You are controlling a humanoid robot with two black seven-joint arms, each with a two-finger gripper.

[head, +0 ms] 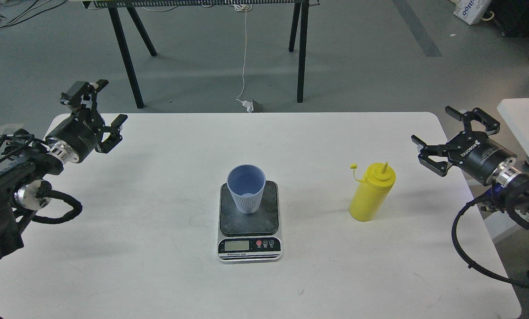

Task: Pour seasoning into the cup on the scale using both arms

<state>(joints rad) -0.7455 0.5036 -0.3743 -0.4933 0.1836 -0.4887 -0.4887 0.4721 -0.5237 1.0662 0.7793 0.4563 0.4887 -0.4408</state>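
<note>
The pale blue-grey cup (pixel 246 188) stands upright on the dark platform of the scale (pixel 249 221) at the table's middle. The yellow seasoning bottle (pixel 371 192) stands upright to the right of the scale, its cap hanging off on its tether. My right gripper (pixel 451 128) is open and empty, above the table's right edge, up and right of the bottle and apart from it. My left gripper (pixel 101 102) is open and empty over the table's far left corner, far from the cup.
The white table (pixel 158 186) carries only the scale, cup and bottle. A second white table (pixel 523 124) stands close at the right. Black trestle legs (pixel 300 48) and a white cable (pixel 244 57) are on the floor beyond.
</note>
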